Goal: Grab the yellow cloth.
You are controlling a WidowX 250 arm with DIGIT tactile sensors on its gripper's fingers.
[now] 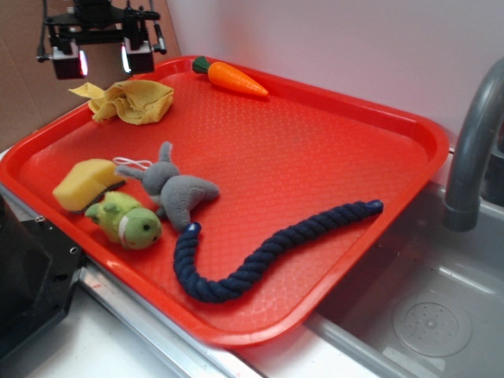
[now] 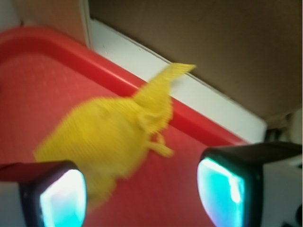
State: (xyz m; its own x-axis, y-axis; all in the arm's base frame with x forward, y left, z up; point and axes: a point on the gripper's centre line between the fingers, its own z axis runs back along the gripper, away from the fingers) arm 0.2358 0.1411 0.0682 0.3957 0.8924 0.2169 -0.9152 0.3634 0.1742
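Observation:
The yellow cloth (image 1: 130, 101) lies crumpled at the far left corner of the red tray (image 1: 315, 157), one pointed corner sticking out over the rim. My gripper (image 1: 102, 61) hangs above it, open, with nothing between its fingers. In the wrist view the yellow cloth (image 2: 111, 132) lies below and ahead of the gripper (image 2: 142, 191), closer to the left finger (image 2: 61, 196) than to the right finger (image 2: 222, 189); the view is blurred.
On the tray lie an orange toy carrot (image 1: 232, 77) at the back, a pale-yellow sponge (image 1: 85, 183), a green plush toy (image 1: 130, 222), a grey plush toy (image 1: 177, 189) and a dark-blue rope (image 1: 260, 252). A sink (image 1: 425, 315) and grey faucet (image 1: 472, 150) are at the right.

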